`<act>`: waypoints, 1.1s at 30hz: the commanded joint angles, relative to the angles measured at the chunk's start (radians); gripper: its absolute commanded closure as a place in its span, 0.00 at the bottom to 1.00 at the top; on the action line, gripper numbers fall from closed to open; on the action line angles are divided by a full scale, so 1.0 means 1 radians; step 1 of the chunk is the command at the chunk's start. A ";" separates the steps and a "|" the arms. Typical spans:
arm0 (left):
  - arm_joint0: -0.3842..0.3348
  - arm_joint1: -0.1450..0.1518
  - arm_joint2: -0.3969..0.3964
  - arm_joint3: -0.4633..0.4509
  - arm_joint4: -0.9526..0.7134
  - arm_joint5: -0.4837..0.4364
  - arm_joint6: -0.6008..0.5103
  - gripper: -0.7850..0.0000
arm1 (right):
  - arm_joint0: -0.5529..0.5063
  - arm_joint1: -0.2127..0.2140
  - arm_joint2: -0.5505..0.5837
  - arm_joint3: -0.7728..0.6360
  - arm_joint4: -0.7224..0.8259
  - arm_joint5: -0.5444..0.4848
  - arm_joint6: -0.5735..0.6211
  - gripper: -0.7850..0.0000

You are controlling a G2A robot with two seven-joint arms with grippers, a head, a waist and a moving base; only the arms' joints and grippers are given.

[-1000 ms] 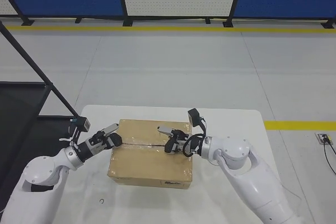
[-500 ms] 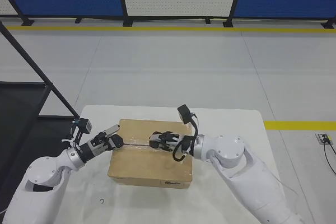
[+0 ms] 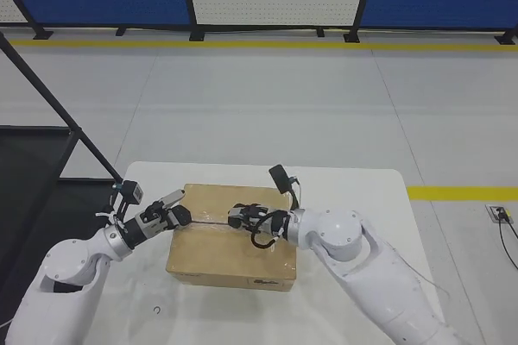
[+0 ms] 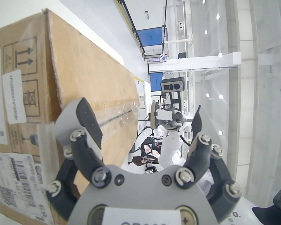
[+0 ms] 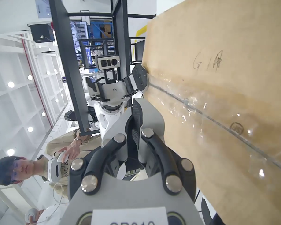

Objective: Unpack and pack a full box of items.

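1. The white table is one. It carries the box on its middle part, a little toward the left side.

2. The cardboard box is one, and it is closed, with both top flaps down. By the task it is full, so I judge it heavy and not easy to lift with one pincer. The walls and corners look stiff. The flaps will probably bend near the middle seam. To move it, I would hold low on the left and right walls together. To open it, I would take a flap by its edge beside the seam.

3. The clear tape is one strip. It runs left to right along the seam on the top. It looks thin, smooth and slippery, so it must be cut or peeled from an end before a flap can rise.

4. The pincers are two.
   - The left gripper is released, fingers wide apart. It is at the left end of the seam, with one pad at the box edge.
   - The right gripper has its fingers pressed together, and I see nothing between them. Its tip is above the tape near the middle of the top.

5. The white labels are several, glued flat on the left wall.
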State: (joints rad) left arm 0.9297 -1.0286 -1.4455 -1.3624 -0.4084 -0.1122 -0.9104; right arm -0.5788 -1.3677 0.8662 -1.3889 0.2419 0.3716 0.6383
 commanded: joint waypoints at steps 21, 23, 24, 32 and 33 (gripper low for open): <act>0.027 0.014 -0.044 0.012 -0.019 -0.011 -0.015 0.00 | 0.194 -0.150 -0.218 0.325 0.040 0.003 -0.078 1.00; 0.030 0.015 -0.047 0.010 -0.023 -0.013 -0.015 0.00 | 0.197 -0.152 -0.218 0.324 0.029 0.016 -0.071 1.00; 0.031 0.015 -0.048 0.009 -0.025 -0.013 -0.015 0.00 | 0.196 -0.153 -0.217 0.321 0.022 0.023 -0.069 1.00; 0.032 0.014 -0.034 -0.007 -0.037 -0.008 -0.002 0.00 | 0.160 -0.136 -0.178 0.235 -0.043 0.117 -0.075 1.00; 0.031 0.013 -0.031 -0.009 -0.038 -0.008 0.001 0.00 | 0.153 -0.133 -0.174 0.221 -0.054 0.136 -0.073 1.00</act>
State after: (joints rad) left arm 0.9614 -1.0148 -1.4801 -1.3690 -0.4450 -0.1202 -0.9121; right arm -0.4188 -1.5041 0.6877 -1.1535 0.1993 0.4863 0.5639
